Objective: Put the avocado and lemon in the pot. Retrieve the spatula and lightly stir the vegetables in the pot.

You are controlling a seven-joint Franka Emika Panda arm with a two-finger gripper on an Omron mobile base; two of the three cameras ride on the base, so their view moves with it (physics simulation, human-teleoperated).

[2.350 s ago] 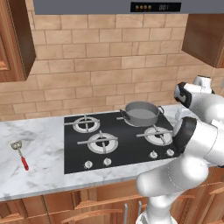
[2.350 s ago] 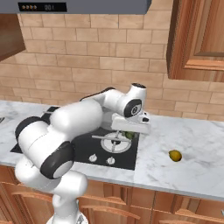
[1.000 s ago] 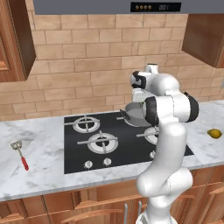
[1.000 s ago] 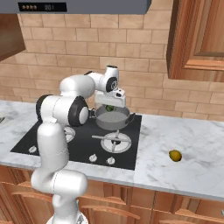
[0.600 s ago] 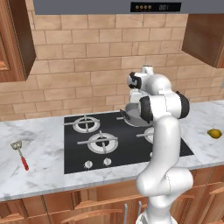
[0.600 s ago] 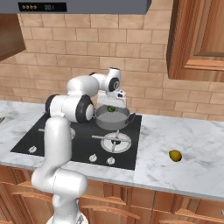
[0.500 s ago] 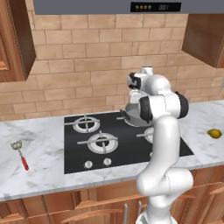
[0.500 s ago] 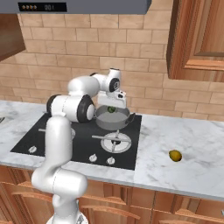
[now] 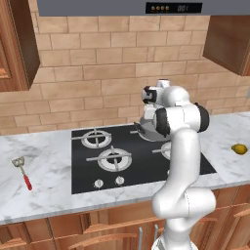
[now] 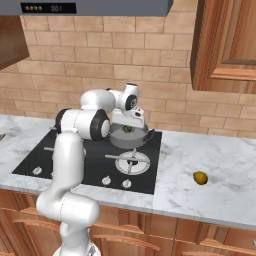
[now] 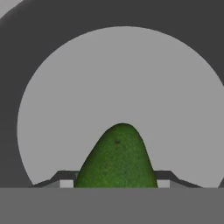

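Note:
In the hand view the green avocado (image 11: 117, 159) sits between my fingertips (image 11: 65, 182), and my gripper (image 11: 116, 183) is shut on it. Straight beyond it lies the pale round floor of the grey pot (image 11: 122, 83). In the right base view the gripper (image 10: 128, 125) hangs just over the pot (image 10: 131, 140) on the back right burner, with the avocado (image 10: 128, 128) at its tips. The yellow lemon (image 10: 200, 178) lies on the marble to the right of the stove, seen as lemon (image 9: 239, 149) in the left base view. The red-handled spatula (image 9: 23, 171) lies far left on the counter.
The black cooktop (image 9: 93, 168) carries other bare burners (image 9: 114, 158) and front knobs. A brick wall stands close behind the pot. Wooden cabinets (image 10: 225, 45) and a range hood (image 9: 146, 7) hang above.
My arm has swung from the right side of the stove to above the pot, carrying the avocado. Over the last half second it has barely moved.

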